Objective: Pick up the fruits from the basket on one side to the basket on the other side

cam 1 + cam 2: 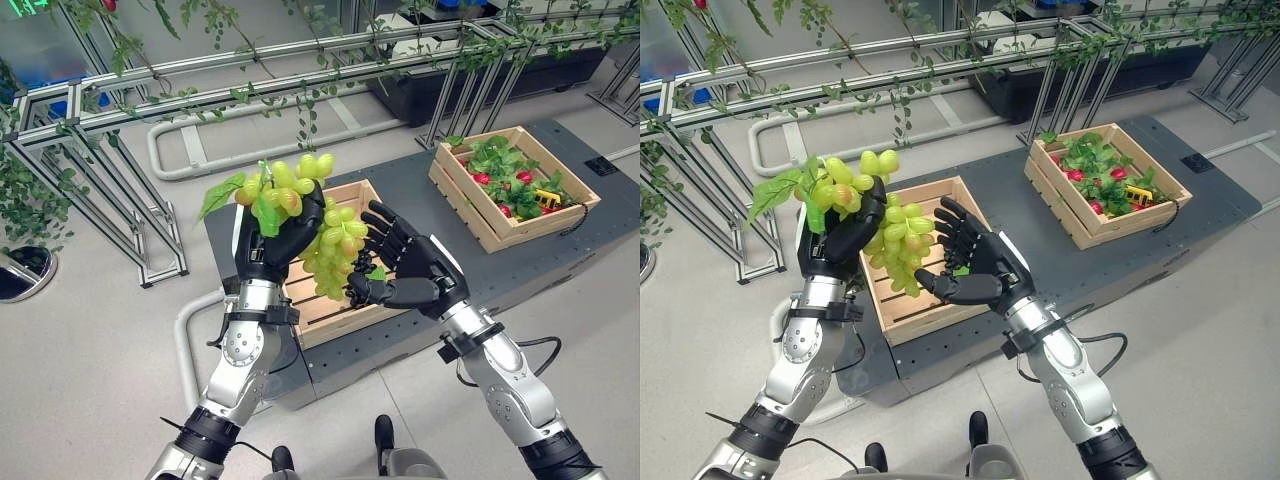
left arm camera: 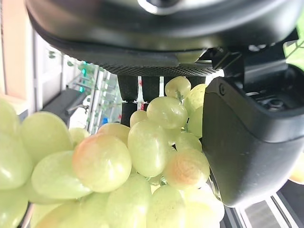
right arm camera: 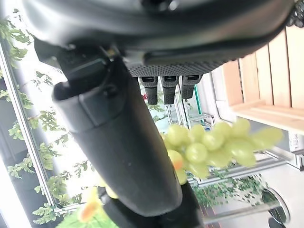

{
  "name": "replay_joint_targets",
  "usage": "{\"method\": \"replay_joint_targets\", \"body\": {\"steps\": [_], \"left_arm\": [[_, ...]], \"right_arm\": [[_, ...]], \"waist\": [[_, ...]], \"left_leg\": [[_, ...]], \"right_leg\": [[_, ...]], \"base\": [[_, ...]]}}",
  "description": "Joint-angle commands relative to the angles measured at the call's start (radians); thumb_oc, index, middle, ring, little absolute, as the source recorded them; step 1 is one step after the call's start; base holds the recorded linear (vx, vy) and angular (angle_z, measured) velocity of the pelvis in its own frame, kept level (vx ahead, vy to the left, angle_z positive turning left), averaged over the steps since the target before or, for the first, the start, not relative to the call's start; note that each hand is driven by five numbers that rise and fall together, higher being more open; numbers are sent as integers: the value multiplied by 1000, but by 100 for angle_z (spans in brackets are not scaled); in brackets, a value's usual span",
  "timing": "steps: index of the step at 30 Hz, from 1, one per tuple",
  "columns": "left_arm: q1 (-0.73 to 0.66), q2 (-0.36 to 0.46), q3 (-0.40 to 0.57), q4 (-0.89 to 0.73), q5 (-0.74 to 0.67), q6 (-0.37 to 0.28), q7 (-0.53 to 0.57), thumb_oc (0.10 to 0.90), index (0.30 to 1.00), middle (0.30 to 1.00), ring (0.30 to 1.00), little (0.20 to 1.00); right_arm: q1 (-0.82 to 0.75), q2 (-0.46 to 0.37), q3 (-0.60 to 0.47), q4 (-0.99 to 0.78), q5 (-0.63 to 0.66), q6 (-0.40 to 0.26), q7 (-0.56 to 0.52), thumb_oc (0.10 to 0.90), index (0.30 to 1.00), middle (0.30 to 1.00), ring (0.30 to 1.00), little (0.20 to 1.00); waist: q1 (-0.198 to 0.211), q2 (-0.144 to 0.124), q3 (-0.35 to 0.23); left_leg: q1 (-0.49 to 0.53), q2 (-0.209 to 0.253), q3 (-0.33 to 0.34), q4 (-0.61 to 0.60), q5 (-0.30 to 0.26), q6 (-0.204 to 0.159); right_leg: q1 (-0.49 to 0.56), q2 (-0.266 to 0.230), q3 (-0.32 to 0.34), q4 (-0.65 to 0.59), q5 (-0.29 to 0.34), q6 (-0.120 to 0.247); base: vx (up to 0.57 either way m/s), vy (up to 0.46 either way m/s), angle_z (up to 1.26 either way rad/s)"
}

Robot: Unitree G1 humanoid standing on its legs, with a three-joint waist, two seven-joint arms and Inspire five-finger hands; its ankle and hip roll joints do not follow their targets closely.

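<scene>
A bunch of green grapes (image 1: 322,235) with a leaf (image 1: 222,193) is lifted above the near wooden crate (image 1: 330,303), and my left hand (image 1: 278,240) is shut on its upper part. Its lower half dangles over the crate (image 1: 902,305). The grapes (image 2: 142,156) press against the left palm in the left wrist view. My right hand (image 1: 405,272) is open, fingers spread, right beside the hanging grapes (image 3: 209,145) without gripping them. The far wooden crate (image 1: 515,190) to the right holds red fruit and green leaves.
Both crates stand on a dark low platform (image 1: 420,190). Aluminium frames with ivy vines (image 1: 250,80) run behind it, and a white pipe rail (image 1: 190,160) lies on the floor. A black box (image 1: 470,85) sits at the back right.
</scene>
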Motion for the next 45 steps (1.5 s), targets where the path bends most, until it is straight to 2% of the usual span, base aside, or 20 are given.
{"method": "replay_joint_targets", "body": {"steps": [1, 10, 19, 20, 21, 22, 28, 34, 45], "left_arm": [[-57, 20, -30, -121, 58, -86, -46, 400, 300, 300, 300, 300], [-55, 28, -59, -134, 37, -106, -84, 400, 300, 300, 300, 300], [-42, 30, -120, -139, 4, -68, -160, 400, 300, 300, 300, 300], [-39, 32, -124, -140, 3, -63, -165, 400, 300, 300, 300, 300], [-35, 33, -129, -139, -2, -60, -174, 400, 300, 300, 300, 300], [-33, 33, -131, -138, -5, -59, -178, 400, 300, 300, 300, 300], [-25, 41, -163, -133, 3, -35, -222, 400, 300, 300, 300, 300], [-13, 51, -177, -117, 12, -27, -213, 400, 300, 300, 300, 300], [18, 64, -139, -105, 15, -38, -184, 400, 300, 300, 300, 300]], "right_arm": [[-69, 27, -4, -73, 87, -63, 32, 800, 900, 900, 900, 900], [-75, 26, 52, -56, 100, -20, 35, 800, 900, 900, 900, 900], [-78, 33, 71, -36, 91, -50, 10, 800, 900, 900, 900, 900], [-78, 33, 71, -38, 94, -48, 14, 657, 686, 686, 686, 686], [-78, 32, 72, -42, 95, -47, 10, 456, 385, 385, 385, 385], [-78, 31, 73, -42, 96, -48, 8, 400, 300, 300, 300, 300], [-78, 34, 70, -30, 106, -70, -13, 400, 300, 300, 300, 300], [-68, 34, 63, -30, 150, -82, -20, 400, 300, 300, 300, 300], [-33, 47, 26, -30, 187, -119, -44, 400, 300, 300, 300, 300]], "waist": [[7, 16, -139], [12, 12, -146], [9, 12, -144], [9, 12, -144], [10, 12, -144], [10, 12, -144], [11, 13, -141], [7, 17, -139], [5, 20, -137]], "left_leg": [[9, 8, -16, 9, -50, 32], [9, 11, -14, 9, -50, 33], [13, 13, -12, 9, -51, 36], [13, 13, -11, 9, -51, 36], [13, 14, -10, 9, -51, 36], [13, 14, -10, 9, -51, 37], [11, 16, -9, 9, -50, 39], [11, 16, -5, 9, -49, 39], [-3, 31, -11, 9, -37, 32]], "right_leg": [[36, -18, -12, 1, -48, 9], [32, -22, -14, 1, -45, 12], [32, -21, -11, 1, -42, 15], [32, -20, -11, 1, -42, 14], [31, -21, -11, 1, -42, 15], [31, -21, -11, 1, -42, 14], [28, -20, -9, 1, -39, 16], [25, -19, -6, 1, -38, 17], [11, -7, -4, 1, -35, 10]], "base": [[0, 0, 0], [0, 0, 0], [0, 0, 0], [0, 0, 0], [0, 0, 0], [0, 0, 0], [0, 0, 0], [0, 0, 0], [-8, -31, 0]]}}
